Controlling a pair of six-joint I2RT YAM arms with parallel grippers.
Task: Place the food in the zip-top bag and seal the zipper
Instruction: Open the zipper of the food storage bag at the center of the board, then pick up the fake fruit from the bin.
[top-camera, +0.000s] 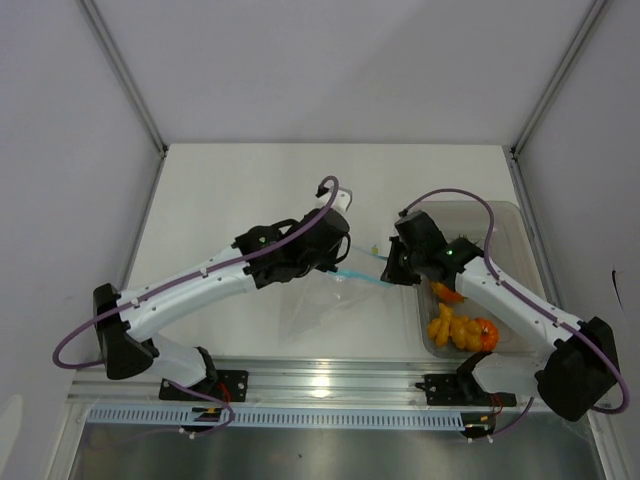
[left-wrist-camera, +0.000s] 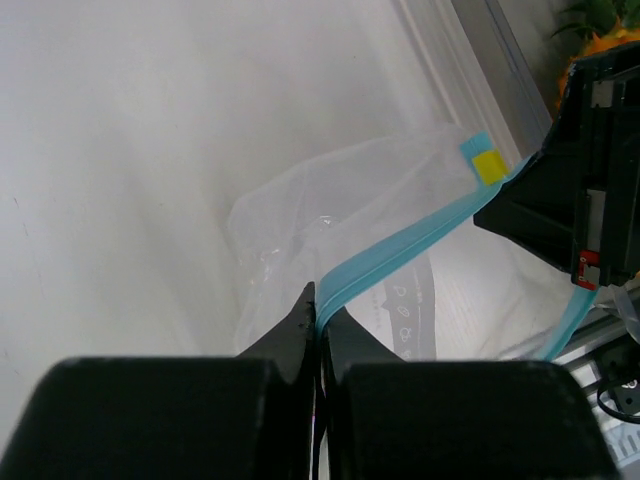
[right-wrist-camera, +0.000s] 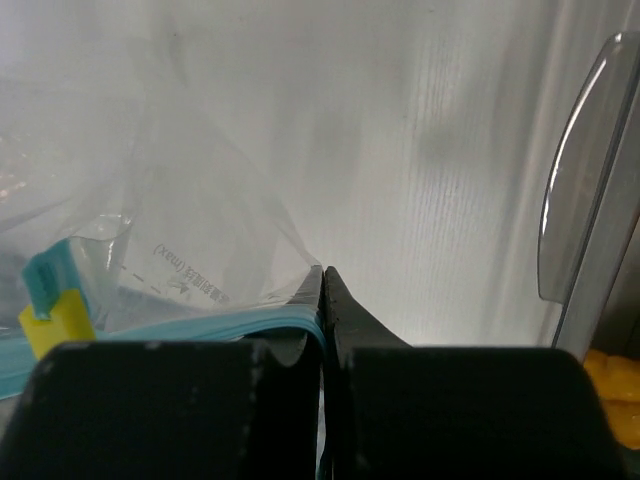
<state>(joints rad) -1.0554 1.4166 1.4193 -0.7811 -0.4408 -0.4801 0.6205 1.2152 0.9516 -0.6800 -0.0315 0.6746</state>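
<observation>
Gripping the single teal-blue zipper (left-wrist-camera: 420, 238) at two spots, both sets of fingers are pressed closed on it. The left fingers (left-wrist-camera: 303, 320) pinch the strip toward its left end, and the right fingers (right-wrist-camera: 312, 290) pinch it toward its right end, near one yellow slider (right-wrist-camera: 55, 322). One clear zip-top bag (top-camera: 320, 295) spreads from that strip toward the near side, over the middle of the white worktop (top-camera: 230, 200), between the two arms. Printed on the plastic is a dashed line with "(max)"; the smaller print beside it is too small to read. The food (top-camera: 452, 326) lies in one grey translucent bin (top-camera: 500, 220) at the right, apart from the bag. Three pieces show there: an orange one, a lumpy yellow one and a red-orange one. A green pineapple crown (left-wrist-camera: 600, 18) shows too, and the right arm hides the rest.
</observation>
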